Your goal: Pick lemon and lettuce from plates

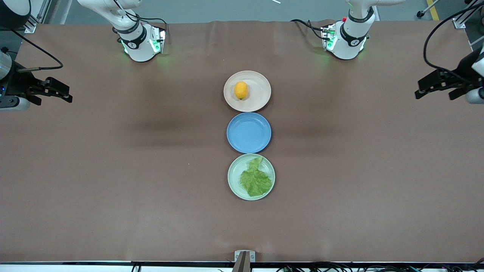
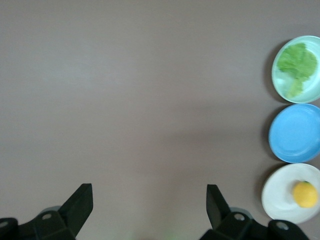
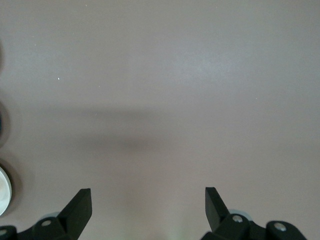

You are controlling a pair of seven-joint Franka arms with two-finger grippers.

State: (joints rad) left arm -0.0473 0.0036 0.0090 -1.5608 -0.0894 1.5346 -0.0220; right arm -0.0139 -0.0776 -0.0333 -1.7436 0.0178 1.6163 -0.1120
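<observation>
Currently both fingers spread at table ends: left gripper (image 2: 149, 210) moving, right gripper (image 3: 148, 212) idle. Risk: lemon (image 1: 241, 90) probably rolls off beige plate (image 1: 261, 99); lettuce (image 1: 256, 178) slips, being thin.

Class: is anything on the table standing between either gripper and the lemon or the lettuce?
Nothing visible does. The left gripper is moving and the right gripper waits, both open at the table ends; only bare table separates them from lemon and lettuce.
</observation>
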